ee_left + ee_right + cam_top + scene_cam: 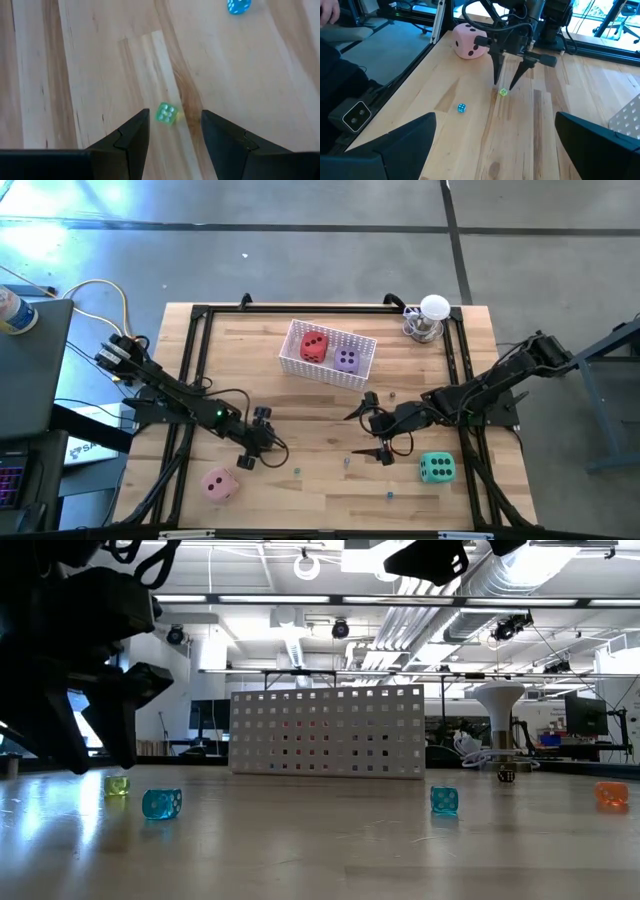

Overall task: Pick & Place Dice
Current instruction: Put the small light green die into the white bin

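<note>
High view, layout: the white basket [330, 353] sits at 12 o'clock on the counter [300, 435], holding the red die [314, 347] and the purple die [347, 360] side by side.
Large dice outside basket: the pink die [219, 484] lies at 8 o'clock; the green die [436, 468] lies at 4 o'clock. Neither is touched by a tool.
Large dice count: four in all, one of each colour; two in, two out.
Small dice count: at least four translucent ones on the counter in the low view: small green die [166, 113], two small blue dice [161, 803] [444, 800], small orange die [611, 794].
Left tool [172, 130]: points down at the counter near 7 o'clock, fingers partly apart and holding nothing; the small green die lies between the tips, just off the boards' seam.
Right tool [368, 428]: near the centre at 5 o'clock, fingers spread wide, empty, high above the counter and not around the green die.
Other item: a white lamp-like stand [430, 318] at 1 o'clock, well apart from the work.
Step in hand (judgement): halfway; the left tool appears lined up on the small green die, not on the pink die.
Next move (judgement): lower and close on it squarely, or else shift toward 8 o'clock and open wider for the pink die.
</note>
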Controlling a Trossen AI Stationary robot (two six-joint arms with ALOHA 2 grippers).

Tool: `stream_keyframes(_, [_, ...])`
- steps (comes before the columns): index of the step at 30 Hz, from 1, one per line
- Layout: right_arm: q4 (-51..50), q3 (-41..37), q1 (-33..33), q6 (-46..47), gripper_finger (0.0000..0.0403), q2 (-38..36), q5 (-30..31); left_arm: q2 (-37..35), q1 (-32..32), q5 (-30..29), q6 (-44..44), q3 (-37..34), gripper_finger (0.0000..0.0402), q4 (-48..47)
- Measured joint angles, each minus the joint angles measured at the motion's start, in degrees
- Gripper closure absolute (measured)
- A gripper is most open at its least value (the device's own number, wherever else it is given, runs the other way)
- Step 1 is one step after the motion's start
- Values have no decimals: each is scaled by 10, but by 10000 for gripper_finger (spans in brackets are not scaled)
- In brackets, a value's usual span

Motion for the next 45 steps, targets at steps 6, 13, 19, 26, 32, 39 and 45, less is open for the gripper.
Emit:
stream_keyframes(6, [0, 0, 0, 0, 3, 0, 0, 0, 7, 0, 1, -6, 232, 1])
stream_keyframes(13, [0, 0, 0, 0, 3, 0, 0, 0, 23, 13, 16, -16, 232, 32])
stream_keyframes(19, [0, 0, 0, 0, 3, 0, 0, 2, 28, 30, 16, -19, 232, 34])
stream_keyframes(26, [0, 0, 0, 0, 3, 0, 0, 36, 38, 59, 18, -19, 232, 59])
stream_keyframes(32, [0, 0, 0, 1, 3, 0, 0, 43, 59, 99, 29, -18, 239, 71])
stream_keyframes(39, [-1, 0, 0, 1, 3, 0, 0, 44, 60, 97, 29, -18, 292, 71])
stream_keyframes(45, [-1, 0, 0, 1, 3, 0, 0, 44, 60, 98, 29, -18, 350, 71])
